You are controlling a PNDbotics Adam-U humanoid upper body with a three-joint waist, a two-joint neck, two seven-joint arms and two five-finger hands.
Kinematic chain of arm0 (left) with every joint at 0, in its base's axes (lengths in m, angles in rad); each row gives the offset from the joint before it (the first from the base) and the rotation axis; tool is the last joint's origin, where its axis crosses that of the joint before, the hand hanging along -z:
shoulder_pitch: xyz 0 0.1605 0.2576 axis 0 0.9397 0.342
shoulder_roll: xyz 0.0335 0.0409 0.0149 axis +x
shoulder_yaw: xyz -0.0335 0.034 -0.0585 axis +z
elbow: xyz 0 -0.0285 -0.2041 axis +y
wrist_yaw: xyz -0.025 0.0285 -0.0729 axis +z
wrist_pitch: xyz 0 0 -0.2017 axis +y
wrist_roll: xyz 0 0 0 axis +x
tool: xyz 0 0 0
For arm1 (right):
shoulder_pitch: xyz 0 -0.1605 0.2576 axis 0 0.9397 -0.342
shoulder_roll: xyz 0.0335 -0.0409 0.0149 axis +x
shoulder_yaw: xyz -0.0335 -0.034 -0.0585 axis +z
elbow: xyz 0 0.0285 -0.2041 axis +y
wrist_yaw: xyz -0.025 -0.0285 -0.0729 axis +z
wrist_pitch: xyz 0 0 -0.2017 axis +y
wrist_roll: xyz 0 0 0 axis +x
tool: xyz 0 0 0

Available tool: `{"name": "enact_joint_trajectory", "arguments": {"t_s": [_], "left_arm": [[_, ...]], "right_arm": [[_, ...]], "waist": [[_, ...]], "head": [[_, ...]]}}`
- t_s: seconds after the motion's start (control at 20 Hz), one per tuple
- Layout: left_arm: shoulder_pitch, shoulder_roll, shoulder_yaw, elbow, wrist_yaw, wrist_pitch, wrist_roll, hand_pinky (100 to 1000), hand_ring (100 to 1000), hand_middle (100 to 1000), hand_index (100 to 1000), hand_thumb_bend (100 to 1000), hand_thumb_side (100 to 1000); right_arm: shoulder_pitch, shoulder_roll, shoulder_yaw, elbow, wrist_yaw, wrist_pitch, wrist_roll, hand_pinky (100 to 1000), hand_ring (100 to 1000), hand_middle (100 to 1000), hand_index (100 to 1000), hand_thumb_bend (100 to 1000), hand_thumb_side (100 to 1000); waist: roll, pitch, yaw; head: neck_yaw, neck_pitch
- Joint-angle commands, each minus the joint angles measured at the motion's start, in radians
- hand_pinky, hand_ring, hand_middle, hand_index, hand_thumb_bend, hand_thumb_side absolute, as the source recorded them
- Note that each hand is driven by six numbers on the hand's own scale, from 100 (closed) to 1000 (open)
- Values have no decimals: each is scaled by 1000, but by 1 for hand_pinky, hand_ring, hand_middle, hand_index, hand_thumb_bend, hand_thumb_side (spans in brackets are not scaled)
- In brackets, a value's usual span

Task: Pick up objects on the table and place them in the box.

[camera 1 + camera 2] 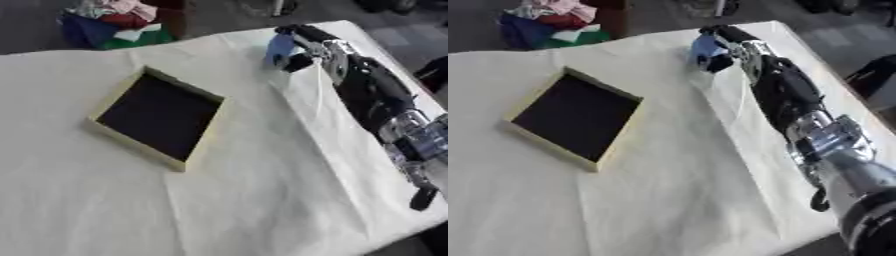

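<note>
A shallow box (pixel 160 116) with a pale yellow rim and a dark inside lies left of centre on the cloth-covered table; nothing shows inside it. My right arm reaches across the right side to the far edge, where my right hand (pixel 300 46) has its fingers and thumb curled round a small light-blue object (pixel 280 47). The same blue object (pixel 704 48) sits in the hand, just above the cloth. My left hand shows in neither view.
A cream cloth (pixel 245 200) with creases covers the table. Beyond the far edge, a heap of coloured cloth items (pixel 114 22) lies on the floor. The table's right edge runs close beside my arm.
</note>
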Motion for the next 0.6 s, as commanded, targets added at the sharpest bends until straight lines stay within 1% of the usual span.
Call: {"name": "enact_joint_trajectory", "arguments": {"t_s": [0.05, 0.3, 0.5, 0.6], "left_arm": [[0, 9, 8, -17, 1, 0, 7, 657, 392, 409, 616, 350, 629], [13, 7, 16, -15, -1, 0, 18, 657, 393, 410, 616, 345, 628], [30, 6, 26, -15, -4, 1, 30, 657, 395, 413, 616, 345, 626], [37, 5, 31, -20, -6, 0, 37, 656, 397, 415, 616, 345, 625]], "right_arm": [[-12, -15, -2, -62, -12, -7, -12, 100, 443, 340, 1000, 100, 100], [-26, 16, 9, -177, -23, -29, 2, 100, 438, 327, 1000, 100, 100], [-36, 50, 31, -285, -100, -66, 47, 100, 449, 327, 1000, 100, 100], [-41, 69, 56, -358, -129, -91, 73, 127, 460, 326, 1000, 100, 100]], "waist": [[1, -32, -7], [0, -61, -26], [-4, -87, -44], [-7, -100, -53]], "head": [[-1, -5], [2, 10], [10, 27], [15, 31]]}}
